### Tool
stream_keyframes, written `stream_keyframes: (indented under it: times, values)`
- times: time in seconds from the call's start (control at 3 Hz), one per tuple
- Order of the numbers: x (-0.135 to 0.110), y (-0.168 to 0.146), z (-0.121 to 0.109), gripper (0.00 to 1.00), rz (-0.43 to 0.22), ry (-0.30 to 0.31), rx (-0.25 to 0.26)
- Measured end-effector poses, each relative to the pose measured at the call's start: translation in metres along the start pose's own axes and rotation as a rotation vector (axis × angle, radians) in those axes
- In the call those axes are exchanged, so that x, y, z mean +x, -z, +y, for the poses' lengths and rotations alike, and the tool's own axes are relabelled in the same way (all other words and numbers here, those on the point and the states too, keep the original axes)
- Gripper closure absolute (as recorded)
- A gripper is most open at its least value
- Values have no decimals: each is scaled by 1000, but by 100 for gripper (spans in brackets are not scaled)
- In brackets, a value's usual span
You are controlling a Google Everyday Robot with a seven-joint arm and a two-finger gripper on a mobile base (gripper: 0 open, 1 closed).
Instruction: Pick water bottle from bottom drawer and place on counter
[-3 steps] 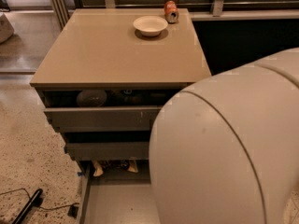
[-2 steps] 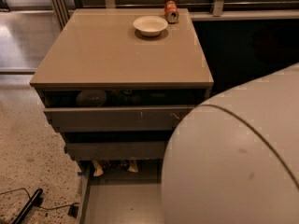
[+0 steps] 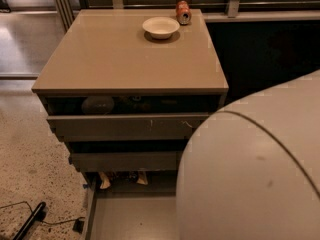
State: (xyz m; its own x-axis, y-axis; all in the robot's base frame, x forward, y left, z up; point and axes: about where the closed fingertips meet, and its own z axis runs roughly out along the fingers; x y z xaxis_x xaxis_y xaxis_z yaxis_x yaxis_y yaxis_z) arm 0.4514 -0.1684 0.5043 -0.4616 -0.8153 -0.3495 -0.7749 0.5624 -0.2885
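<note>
At the far left, speckled terrazzo floor [image 3: 25,149], glossy, with a black rod-like object [image 3: 31,220] and a thin cable near the bottom corner. Next, a grey three-drawer cabinet topped by the counter [image 3: 115,59]: smooth, shiny beige-tan square slab. Near the counter's far edge, right of centre, a shallow round white bowl [image 3: 161,27]. Just beside it, toward the far right corner, an orange-red soda can [image 3: 183,12], cylindrical and metallic. Under the slab, the top drawer [image 3: 125,126], ajar, with dim rounded shapes in the dark gap. Below that, the middle drawer [image 3: 125,160], flat matte front, slightly out. Lowest, the bottom drawer [image 3: 130,219], pulled far out: wide shallow tray, plain flat grey floor, crumpled tan packets [image 3: 106,180] along its back edge. Water bottle not made out; cannot tell where it lies. Filling the lower right, the arm's big rounded off-white shell [image 3: 255,169], smooth with a curved seam, covering the drawer's right part. Gripper out of sight, somewhere beyond that shell; spread or pressed together, cannot tell.
</note>
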Motion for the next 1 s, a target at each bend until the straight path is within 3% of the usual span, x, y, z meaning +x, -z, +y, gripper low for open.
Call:
stream_keyframes:
  times: [0.33,0.67,1.0]
  values:
    - [-11,18,-41,100,-18,-41,70]
    - [-11,62,-122,100,-35,-136,206]
    - [-11,62,-123,100,-34,-138,207]
